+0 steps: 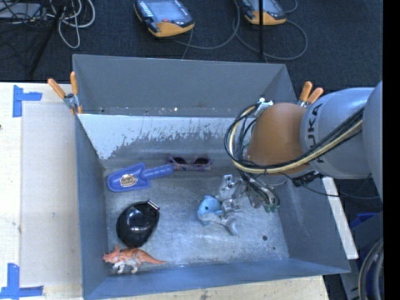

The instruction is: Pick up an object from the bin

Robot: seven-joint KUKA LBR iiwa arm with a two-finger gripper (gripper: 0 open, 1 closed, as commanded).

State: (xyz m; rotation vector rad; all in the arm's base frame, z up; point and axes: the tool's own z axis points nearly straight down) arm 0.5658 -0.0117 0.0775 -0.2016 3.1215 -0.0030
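Gripper (229,209) down beside a small blue toy (206,210), right of the bin's (187,99) middle.
How the jaws stand cannot be told. The toy is pale blue, rounded, whale-like, against the gripper's left side; a black dome (137,224) lies well apart.

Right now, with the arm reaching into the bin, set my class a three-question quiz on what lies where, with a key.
1. True or false: the orange toy dinosaur lies against the back wall of the bin.
2. Which thing is nearest the gripper? A the orange toy dinosaur; B the light blue toy; C the blue-handled tool.
3. What lies by the back wall, just right of the blue-handled tool?

Key
1. False: it lies in the bin's front left corner.
2. B
3. The purple sunglasses.
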